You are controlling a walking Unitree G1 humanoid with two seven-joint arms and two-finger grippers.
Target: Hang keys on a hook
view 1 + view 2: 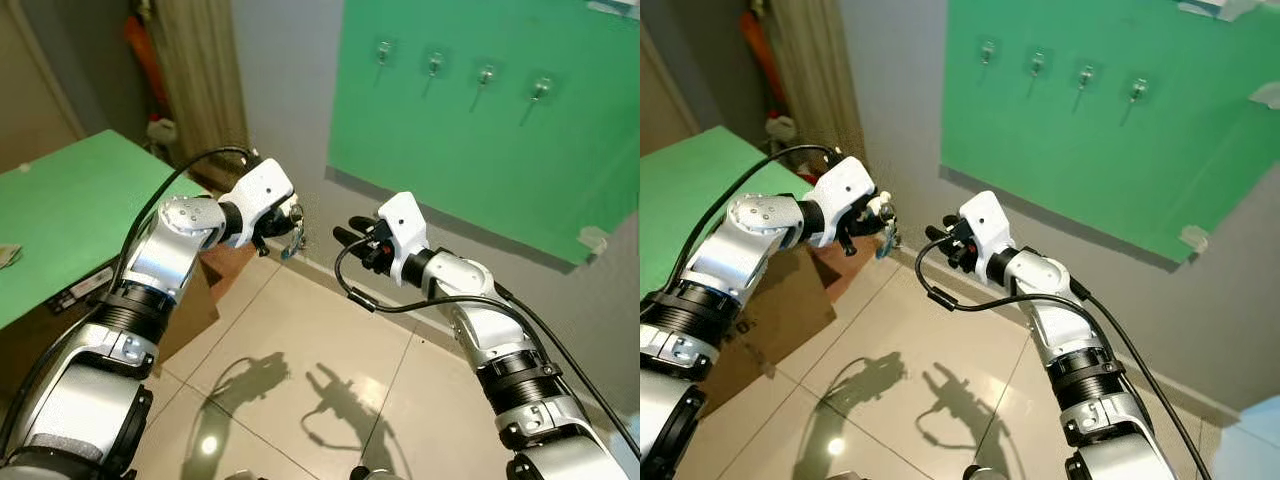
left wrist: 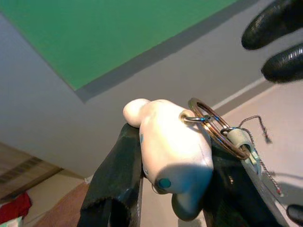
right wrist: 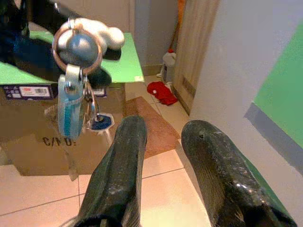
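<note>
Green wall panel (image 1: 480,150), white-charm keys (image 2: 189,151) on ring

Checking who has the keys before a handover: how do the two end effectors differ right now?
The left end effector is shut on the keys; the right end effector is open and holds nothing. The left is beside the cardboard box; the right is nearer the green wall panel. Both have black fingers.

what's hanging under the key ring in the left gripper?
Under the key ring, held by the left gripper, a light blue tag and keys dangle; the tag partly covers them.
</note>
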